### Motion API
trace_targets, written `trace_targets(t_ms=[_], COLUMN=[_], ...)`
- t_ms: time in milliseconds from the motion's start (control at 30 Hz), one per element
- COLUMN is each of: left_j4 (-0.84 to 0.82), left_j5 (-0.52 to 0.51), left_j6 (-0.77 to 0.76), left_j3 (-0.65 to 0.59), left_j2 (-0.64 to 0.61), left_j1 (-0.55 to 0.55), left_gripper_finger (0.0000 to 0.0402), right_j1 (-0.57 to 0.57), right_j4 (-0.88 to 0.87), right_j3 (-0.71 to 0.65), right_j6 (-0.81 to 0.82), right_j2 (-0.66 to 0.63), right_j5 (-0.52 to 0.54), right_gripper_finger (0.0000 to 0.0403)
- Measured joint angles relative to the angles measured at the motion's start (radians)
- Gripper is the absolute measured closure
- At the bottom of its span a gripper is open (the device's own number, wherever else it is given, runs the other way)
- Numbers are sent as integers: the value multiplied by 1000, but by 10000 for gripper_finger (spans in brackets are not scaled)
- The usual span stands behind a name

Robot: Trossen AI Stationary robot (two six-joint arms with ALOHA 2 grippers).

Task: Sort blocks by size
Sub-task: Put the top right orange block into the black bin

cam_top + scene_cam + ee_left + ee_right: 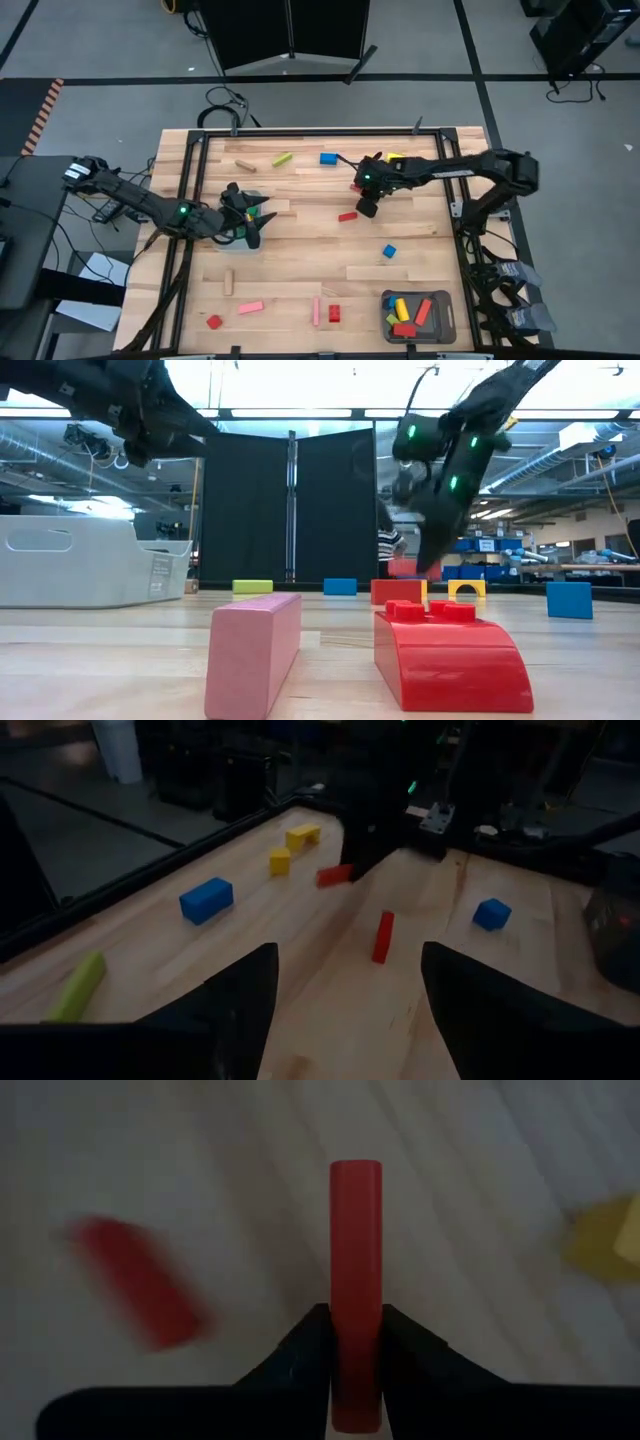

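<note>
Blocks scattered over pale wooden table [300,250], several already in grey rectangular tray [447,322]. Right gripper [366,205] clenched on red wooden bar [356,1280], long axis straight out from fingertips, above second red bar [348,216]. Left gripper [252,228] released, waiting mid-table.

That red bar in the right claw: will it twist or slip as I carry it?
The red bar looks rigid and flat-sided, so it probably won't flex. The right claw pinches only one end, leaving most of it sticking out, so a bump might pivot it. Its smooth painted faces could slide under a light squeeze.
</note>
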Motion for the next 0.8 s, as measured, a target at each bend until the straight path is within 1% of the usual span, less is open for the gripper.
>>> trace_targets(t_ms=[100,200,333,400,467,600,700,800], left_j4=[44,78,133,160,173,206,216,216], left_j5=[33,81,140,163,191,225,233,233], left_j6=[1,1,1,2,2,1,1,2], left_j3=[0,0,0,0,0,0,0,0], left_j2=[52,97,150,176,198,232,238,238], left_j1=[20,49,87,103,116,133,140,142], left_gripper_finger=[147,147,147,147,147,147,147,147], right_j1=[64,172,353,456,567,781,909,1011], right_j4=[-4,-12,-72,-128,-170,-183,-184,-179], right_j3=[0,3,3,3,3,3,3,2], right_j6=[-20,-36,98,207,353,668,897,1091], right_j2=[-123,-253,-364,-391,-402,-397,-373,-348], right_j5=[-81,-196,-293,-320,-342,-352,-345,-330], right_gripper_finger=[333,333,333,333,333,333,333,333])
